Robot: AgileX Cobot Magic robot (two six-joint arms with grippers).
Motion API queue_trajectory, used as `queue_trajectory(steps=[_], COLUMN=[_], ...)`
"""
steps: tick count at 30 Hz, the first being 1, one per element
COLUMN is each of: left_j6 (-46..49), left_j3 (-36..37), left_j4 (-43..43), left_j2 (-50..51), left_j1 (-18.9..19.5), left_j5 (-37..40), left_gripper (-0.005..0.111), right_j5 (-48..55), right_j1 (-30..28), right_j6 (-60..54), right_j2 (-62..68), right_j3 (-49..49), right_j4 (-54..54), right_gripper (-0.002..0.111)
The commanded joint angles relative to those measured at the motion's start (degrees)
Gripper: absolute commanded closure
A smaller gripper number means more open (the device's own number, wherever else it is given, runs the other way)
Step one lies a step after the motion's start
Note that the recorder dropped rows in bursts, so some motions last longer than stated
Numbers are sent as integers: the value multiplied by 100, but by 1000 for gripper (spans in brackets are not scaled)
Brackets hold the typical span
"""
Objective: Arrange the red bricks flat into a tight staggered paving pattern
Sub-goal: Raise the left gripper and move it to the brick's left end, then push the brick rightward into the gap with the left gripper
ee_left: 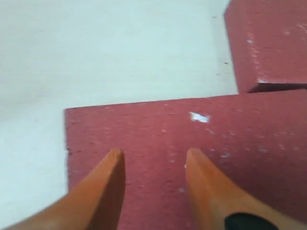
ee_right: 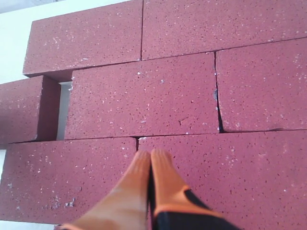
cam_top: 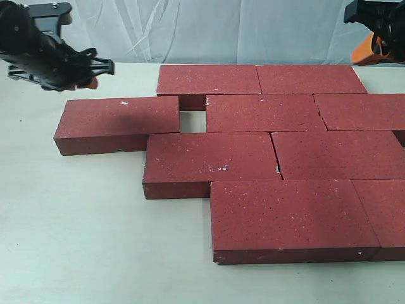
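Note:
Several red bricks lie flat in staggered rows on the table, for example one in the middle [cam_top: 262, 112] and one at the front [cam_top: 288, 215]. The leftmost brick [cam_top: 117, 123] sits apart from its row, with a small gap [cam_top: 192, 120] beside it. My left gripper [cam_top: 101, 66] hovers above and behind that brick. In the left wrist view it [ee_left: 154, 155] is open over that brick [ee_left: 201, 139], with nothing between its orange fingers. My right gripper [cam_top: 370, 49] hangs at the far right, above the bricks. Its fingers are pressed together [ee_right: 151, 155] over the paved bricks [ee_right: 144, 100].
The pale table [cam_top: 76, 240] shows bare surface in front and to the left of the bricks. A light cloth backdrop [cam_top: 209, 28] hangs behind the table. The right-hand bricks run out of the exterior view.

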Motion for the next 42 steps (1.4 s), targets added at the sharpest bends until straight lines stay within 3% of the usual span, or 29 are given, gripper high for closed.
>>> queue_trajectory(steps=[1, 5, 10, 26, 33, 37, 42], left_j6=[-26, -26, -26, -14, 184, 921, 2767], left_j3=[8, 8, 8, 8, 8, 8, 8], left_j4=[80, 80, 235, 452, 398, -424, -2125], left_j2=[-61, -35, -35, 726, 1056, 1148, 1158], left_j1=[567, 988, 1195, 1207, 1207, 1207, 1197], left_j5=[245, 338, 338, 471, 169, 39, -1], left_gripper=[70, 83, 106, 107, 107, 107, 107], right_j5=[-28, -28, -41, -57, -67, -67, -79], right_j1=[-27, -27, -27, -27, -27, -27, -27], right_j6=[-36, -36, -36, -36, -36, -36, -36], right_j2=[10, 10, 10, 10, 10, 10, 10], right_j3=[19, 19, 19, 19, 19, 19, 19], right_j4=[23, 23, 23, 23, 23, 23, 23], right_gripper=[109, 109, 109, 109, 109, 109, 109])
